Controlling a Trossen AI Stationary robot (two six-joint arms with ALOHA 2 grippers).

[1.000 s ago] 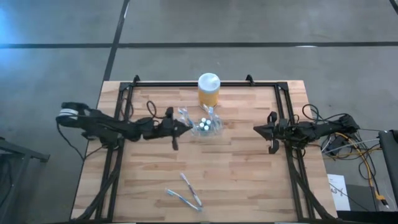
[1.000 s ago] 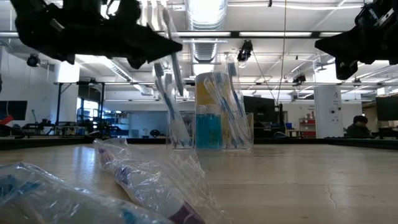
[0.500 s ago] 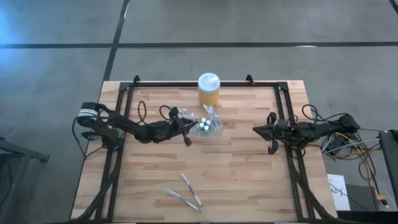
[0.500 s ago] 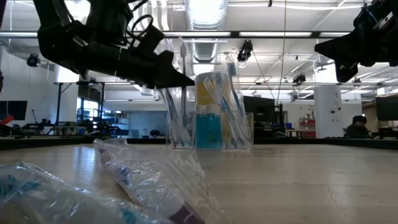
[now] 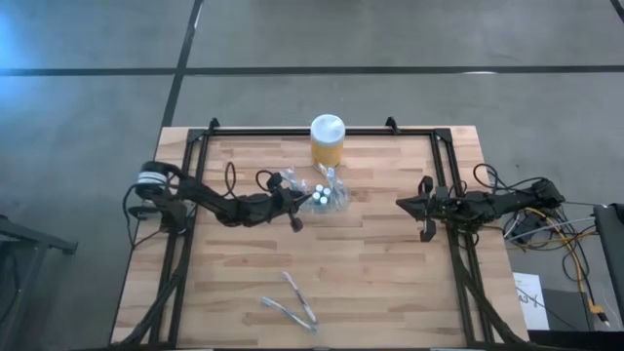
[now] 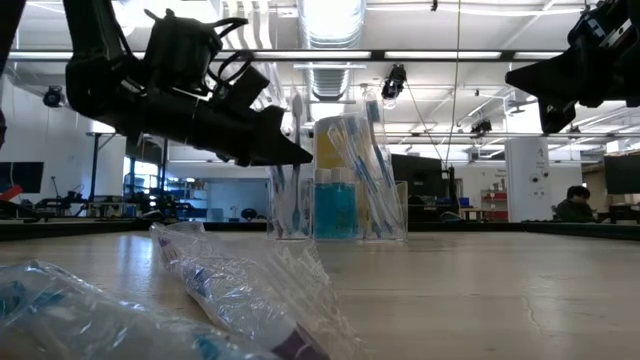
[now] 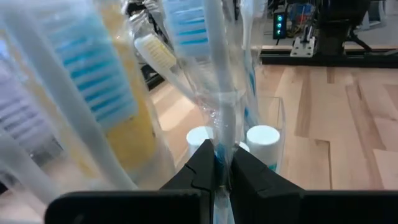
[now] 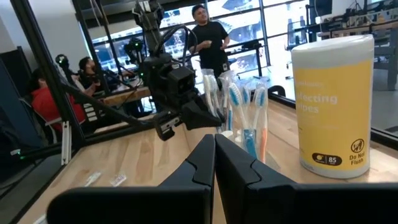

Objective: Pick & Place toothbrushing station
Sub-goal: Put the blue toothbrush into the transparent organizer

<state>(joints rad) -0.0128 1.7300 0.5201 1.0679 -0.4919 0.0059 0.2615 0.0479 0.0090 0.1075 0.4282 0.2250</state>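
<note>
Left wrist view: a wrapped toothbrush [image 7: 219,93] is pinched by the closed left pincer [image 7: 219,169] over the clear holder [image 5: 327,196], mid-surface beside the yellow jar [image 5: 327,140]. It is judged light, stiff and film-slick, best gripped low on the handle. The holder's slots are hidden. The right pincer [image 5: 403,205] is shut, empty.

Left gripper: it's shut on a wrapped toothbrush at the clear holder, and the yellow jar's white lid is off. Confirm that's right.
Not quite: the lid is on. The high view shows the white lid capping the yellow jar. The rest holds: the left gripper is shut on a wrapped toothbrush at the clear holder.
</note>
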